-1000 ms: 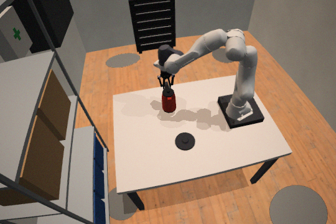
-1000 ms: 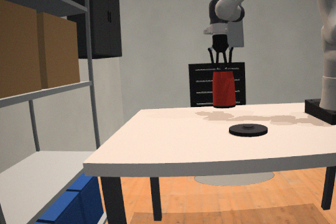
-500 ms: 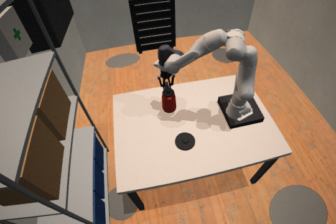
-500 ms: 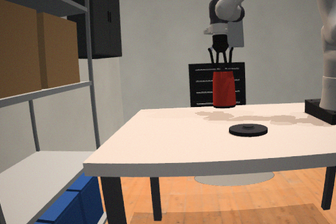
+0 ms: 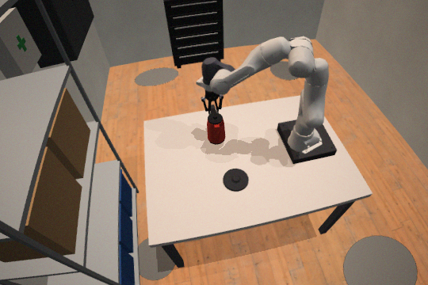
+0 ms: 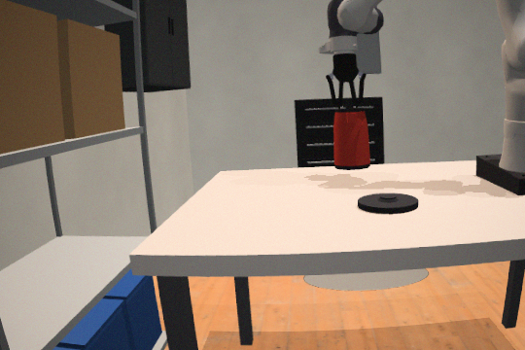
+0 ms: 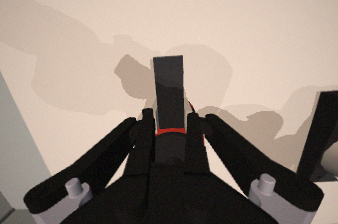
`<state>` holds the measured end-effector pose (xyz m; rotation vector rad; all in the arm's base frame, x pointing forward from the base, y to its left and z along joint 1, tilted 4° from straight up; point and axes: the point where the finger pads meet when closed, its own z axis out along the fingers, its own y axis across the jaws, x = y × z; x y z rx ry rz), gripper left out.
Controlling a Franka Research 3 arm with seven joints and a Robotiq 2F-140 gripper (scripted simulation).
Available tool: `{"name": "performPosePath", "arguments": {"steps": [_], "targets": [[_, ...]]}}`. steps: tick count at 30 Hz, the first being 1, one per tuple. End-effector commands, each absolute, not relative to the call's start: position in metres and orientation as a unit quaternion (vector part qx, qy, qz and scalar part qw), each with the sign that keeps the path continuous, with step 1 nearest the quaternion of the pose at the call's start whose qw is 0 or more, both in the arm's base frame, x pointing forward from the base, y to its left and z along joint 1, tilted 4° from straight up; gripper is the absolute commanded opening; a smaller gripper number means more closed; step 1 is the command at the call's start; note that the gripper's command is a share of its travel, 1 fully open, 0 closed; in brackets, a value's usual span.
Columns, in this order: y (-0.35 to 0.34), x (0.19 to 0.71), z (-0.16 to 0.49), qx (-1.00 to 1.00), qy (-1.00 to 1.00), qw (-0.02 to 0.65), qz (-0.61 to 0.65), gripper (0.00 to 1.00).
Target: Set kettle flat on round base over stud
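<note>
Fingers: we read them as closed narrow on the dark upright handle bar [image 7: 169, 95] of the kettle [image 5: 215, 130], one pad on each flat side. Gripping the bar from above keeps the red body hanging plumb under the wrist, which suits the tight upright tolerance.

Gripper [image 6: 346, 97]: points straight down over the kettle's top.

Kettle position: over the far side of the table [image 5: 263, 206], upright. In the exterior view its foot sits very near the table surface; we cannot tell whether it touches or is just lifted.

Base [image 5: 235, 180]: lies flat nearer the front edge, stud [image 6: 387, 196] up, well apart from the kettle.

Judgement: transport not yet made. We expect the carry must clear the stud, then centre the ring over it before lowering and releasing.
</note>
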<state>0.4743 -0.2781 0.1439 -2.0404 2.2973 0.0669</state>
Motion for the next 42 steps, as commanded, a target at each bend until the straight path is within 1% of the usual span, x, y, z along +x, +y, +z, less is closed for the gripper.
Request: {"name": "performPosePath", "arguments": {"steps": [1,18,42], "targets": [[-0.277,0.478,0.149,-0.661,0.749,0.036,0.015,0.0],[-0.256,0.476,0.151,-0.661,0.749,0.036,0.015,0.0],[-0.201,0.471,0.154,-0.661,0.749,0.036,0.015,0.0]]}}
